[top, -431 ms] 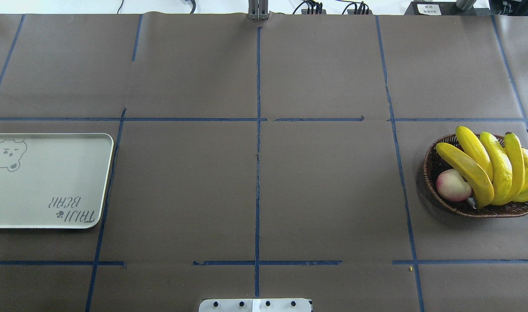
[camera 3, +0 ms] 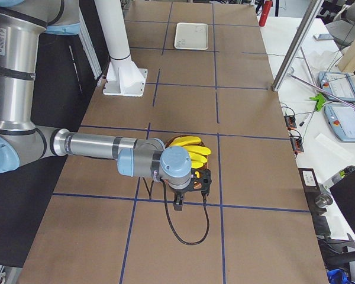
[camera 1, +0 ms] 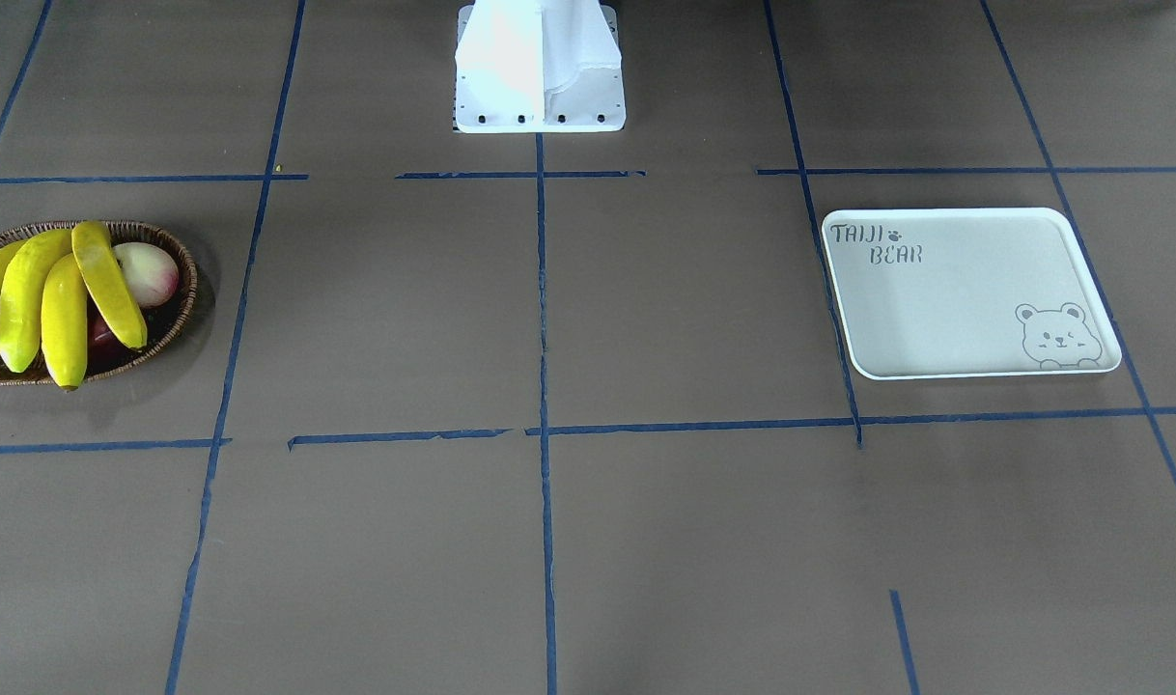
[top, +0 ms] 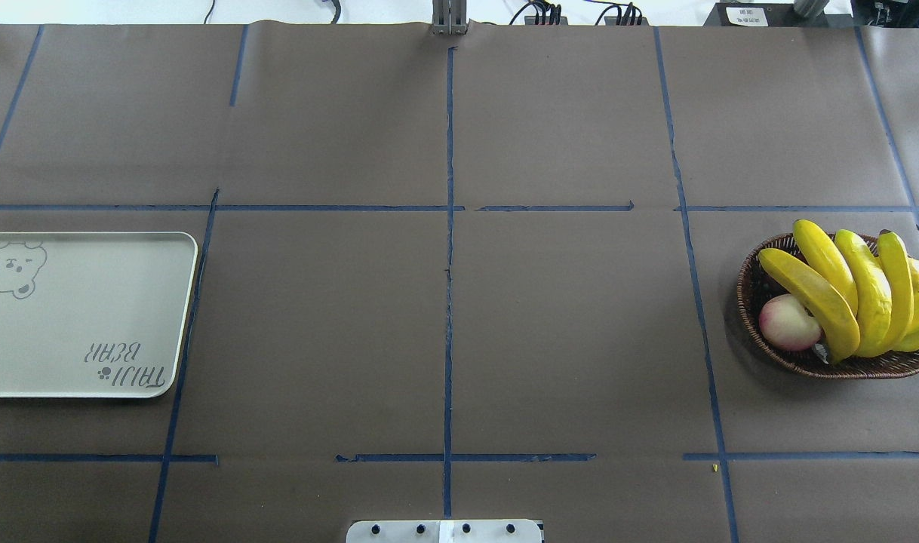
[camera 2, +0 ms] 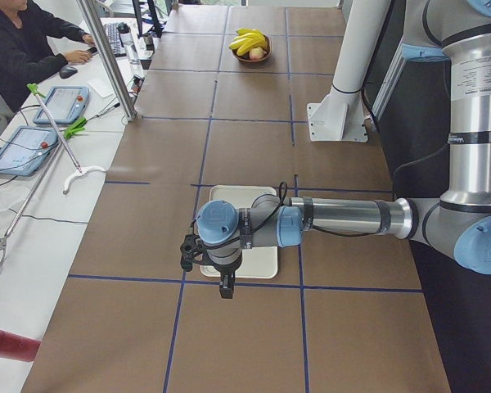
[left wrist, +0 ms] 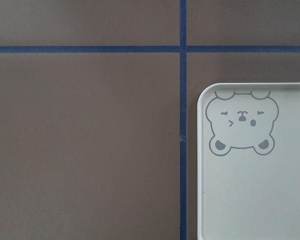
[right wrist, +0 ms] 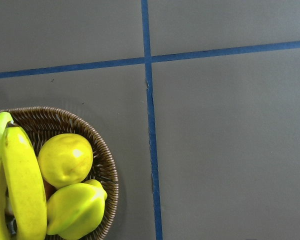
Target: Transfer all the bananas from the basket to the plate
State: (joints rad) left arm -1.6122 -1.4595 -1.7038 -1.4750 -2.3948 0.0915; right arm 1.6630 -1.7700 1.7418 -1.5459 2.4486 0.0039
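Several bananas (top: 844,290) lie side by side across the wicker basket (top: 748,290) at the table's right end; they also show in the front view as bananas (camera 1: 42,299) in the basket (camera 1: 186,290). The off-white plate (top: 82,313) lies bare at the left end, also seen as the plate (camera 1: 965,299). My left gripper (camera 2: 224,287) hangs above the plate's outer end (camera 2: 262,266); I cannot tell whether it is open or shut. My right gripper (camera 3: 178,204) hangs above the outer side of the basket (camera 3: 186,155); its state cannot be told either. Nothing shows between the fingers of either gripper.
A pink peach (top: 788,322), a round lemon (right wrist: 65,159) and a pointed yellow-green fruit (right wrist: 75,210) share the basket. The robot's white base (camera 1: 540,68) stands at the table's middle edge. A person (camera 2: 16,41) sits at a side desk with tablets (camera 2: 61,102).
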